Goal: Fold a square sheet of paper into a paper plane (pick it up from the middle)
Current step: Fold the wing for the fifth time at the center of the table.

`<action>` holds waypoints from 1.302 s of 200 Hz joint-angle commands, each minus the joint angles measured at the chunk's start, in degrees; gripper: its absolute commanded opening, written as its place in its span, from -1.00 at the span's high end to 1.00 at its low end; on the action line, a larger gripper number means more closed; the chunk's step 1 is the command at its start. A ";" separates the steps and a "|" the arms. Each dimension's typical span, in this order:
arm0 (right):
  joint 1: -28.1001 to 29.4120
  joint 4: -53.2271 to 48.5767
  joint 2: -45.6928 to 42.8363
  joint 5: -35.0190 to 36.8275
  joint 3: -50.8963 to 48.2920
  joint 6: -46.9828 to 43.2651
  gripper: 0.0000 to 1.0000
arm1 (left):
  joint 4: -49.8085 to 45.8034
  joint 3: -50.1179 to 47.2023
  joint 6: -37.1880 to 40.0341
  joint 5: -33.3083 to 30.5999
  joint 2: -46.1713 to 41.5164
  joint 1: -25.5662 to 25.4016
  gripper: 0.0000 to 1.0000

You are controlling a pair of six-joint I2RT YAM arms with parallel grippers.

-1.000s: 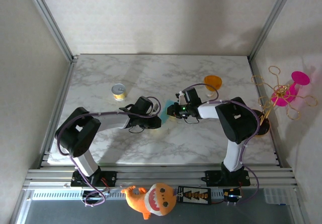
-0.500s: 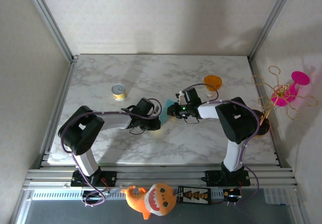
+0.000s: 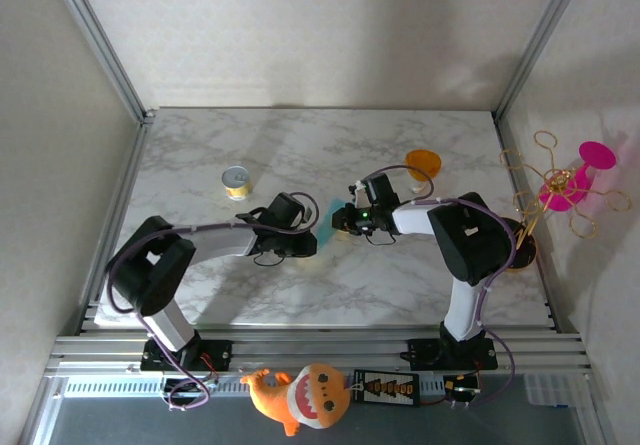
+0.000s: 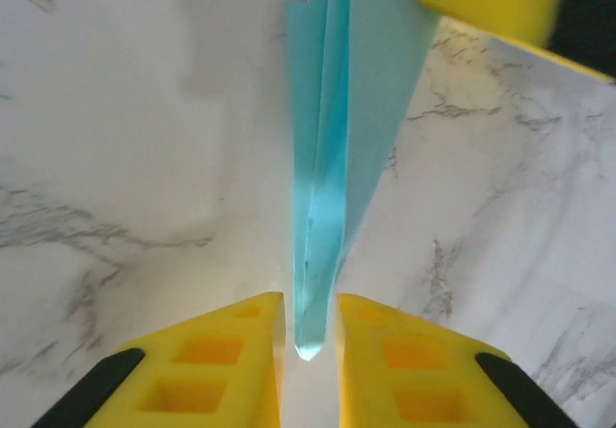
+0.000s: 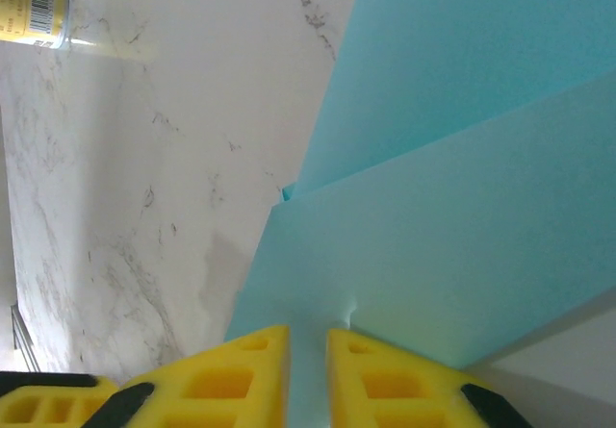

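Mid-fold, paper held up between both arms. Right gripper slightly open at paper edge. Left gripper straddles the folded tip, nearly closed; grip unclear. Likely creasing centre fold. Next: firm pinch, slide along crease, layers aligned.

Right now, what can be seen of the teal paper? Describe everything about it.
The teal paper is thin, plain and matte, folded into several layers with sharp creases, not a flat square. It sits between the two grippers. From the left wrist it stands edge-on, tapering to a point between the left gripper's fingers; whether they pinch it is unclear. The right gripper is slightly open at an edge of its broad panels.
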 commanded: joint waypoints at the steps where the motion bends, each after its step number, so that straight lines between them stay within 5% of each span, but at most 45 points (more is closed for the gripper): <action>1: 1.17 -3.17 3.92 5.06 0.38 -1.78 0.63 | -3.30 2.37 -0.63 -3.65 -3.67 -0.43 0.56; 66: 1.25 -6.67 5.21 6.39 2.53 -0.42 0.64 | 6.76 5.45 -4.83 -2.06 3.15 -3.70 0.71; 260: 1.25 -13.70 7.36 7.73 6.63 0.89 0.68 | 5.95 5.07 -5.63 -8.94 10.40 -3.39 0.93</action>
